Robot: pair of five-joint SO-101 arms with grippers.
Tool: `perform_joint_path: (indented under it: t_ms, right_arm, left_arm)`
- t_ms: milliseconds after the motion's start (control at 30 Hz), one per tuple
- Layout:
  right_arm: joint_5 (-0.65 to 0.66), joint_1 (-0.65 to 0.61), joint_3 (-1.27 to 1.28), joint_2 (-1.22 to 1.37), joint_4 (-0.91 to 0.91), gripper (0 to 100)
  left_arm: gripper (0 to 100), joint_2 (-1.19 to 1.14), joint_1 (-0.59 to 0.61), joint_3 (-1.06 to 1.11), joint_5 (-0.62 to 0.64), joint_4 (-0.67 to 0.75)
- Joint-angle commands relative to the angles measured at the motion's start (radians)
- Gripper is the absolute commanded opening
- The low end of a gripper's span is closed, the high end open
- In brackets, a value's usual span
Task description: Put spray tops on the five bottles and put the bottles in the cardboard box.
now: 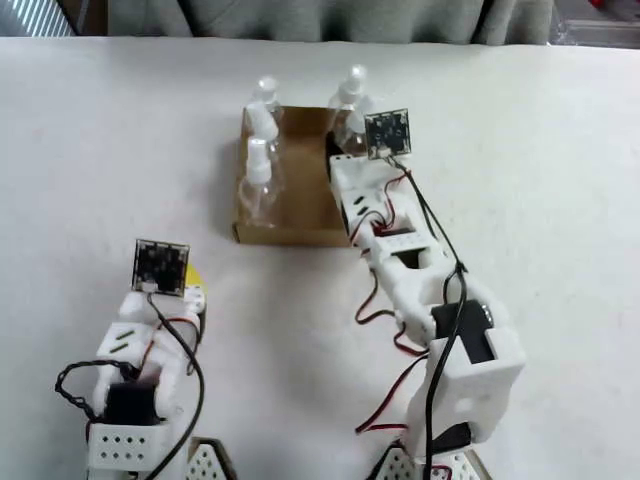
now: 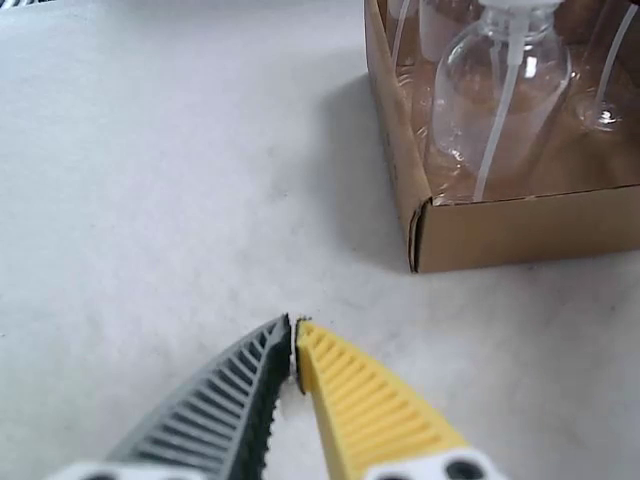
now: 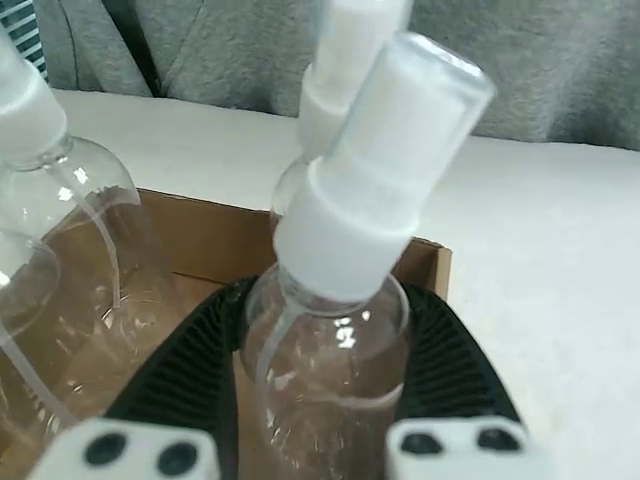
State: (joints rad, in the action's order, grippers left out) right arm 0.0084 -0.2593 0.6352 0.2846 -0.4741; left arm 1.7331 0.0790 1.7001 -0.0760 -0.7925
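Right end effector [image 3: 330, 315] around top-up bottle [image 3: 345, 250]

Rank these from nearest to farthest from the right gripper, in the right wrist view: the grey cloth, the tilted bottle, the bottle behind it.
1. Tilted bottle, between the right gripper's fingers.
2. Bottle behind it, at the cardboard box's far corner.
3. Grey cloth, beyond the table's far edge.
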Motion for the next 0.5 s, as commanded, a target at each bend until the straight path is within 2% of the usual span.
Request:
perform_joint_path:
  t_ms: [0,133,367,467]
  right_arm:
    - [0.009,-0.005,-0.028,-0.004,-0.005,1.9]
    - [0.011,-0.005,-0.025,-0.004,-0.005,2.9]
    - [0.012,-0.021,0.000,-0.005,-0.004,20.3]
    - [0.012,-0.031,0.008,-0.005,-0.004,24.5]
  left_arm:
    - [2,0.005,0.007,-0.003,-0.006,-0.002]
    - [2,0.005,0.007,-0.003,-0.006,-0.002]
    - [2,0.005,0.007,-0.003,-0.006,-0.002]
    - [2,0.005,0.007,-0.003,-0.006,-0.002]
